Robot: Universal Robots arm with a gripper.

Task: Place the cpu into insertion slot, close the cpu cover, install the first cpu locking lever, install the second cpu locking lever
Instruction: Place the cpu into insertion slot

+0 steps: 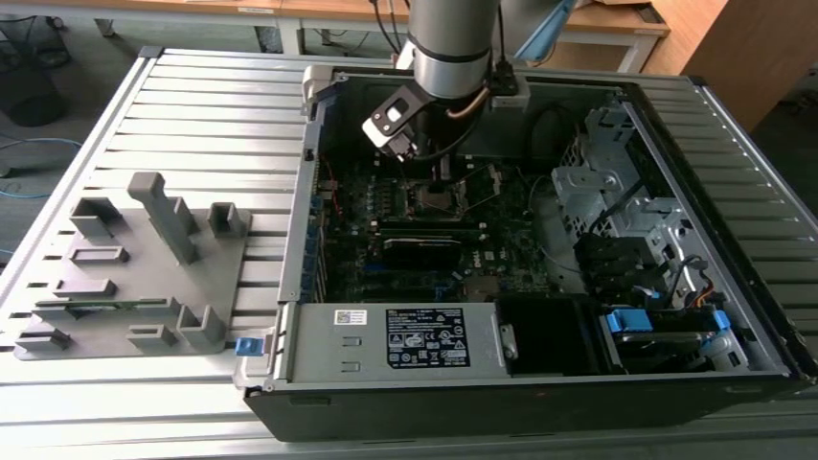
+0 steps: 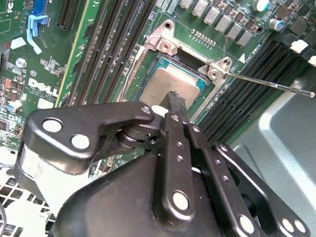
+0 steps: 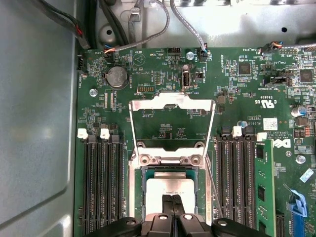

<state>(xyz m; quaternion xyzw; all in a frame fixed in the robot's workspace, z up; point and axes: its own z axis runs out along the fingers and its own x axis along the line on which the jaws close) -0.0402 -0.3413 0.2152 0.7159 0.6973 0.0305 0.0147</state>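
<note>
The cpu [image 3: 170, 186], a flat square chip with a dull silver top, lies in the insertion slot [image 3: 143, 197], whose dark rim is set into the green board. My gripper [image 3: 173, 203] hangs just above the chip with its black fingers pressed together and nothing between them. In the second wrist view the gripper [image 2: 175, 98] is over one edge of the cpu [image 2: 168, 81]. The cpu cover [image 3: 173, 101], a thin silvery frame, stands swung open beside the slot. A thin wire locking lever [image 2: 266, 81] sticks out, raised, beside the socket. In the exterior view the gripper [image 1: 432, 171] is inside the computer case over the insertion slot [image 1: 439, 198].
Black memory slots [image 3: 101, 182] flank the socket on both sides. A labelled power supply box [image 1: 409, 337] fills the case's near side, and a drive cage [image 1: 601, 192] stands at the exterior view's right. A grey parts fixture [image 1: 128, 278] lies outside the case. Cables [image 3: 148, 19] run along the case wall.
</note>
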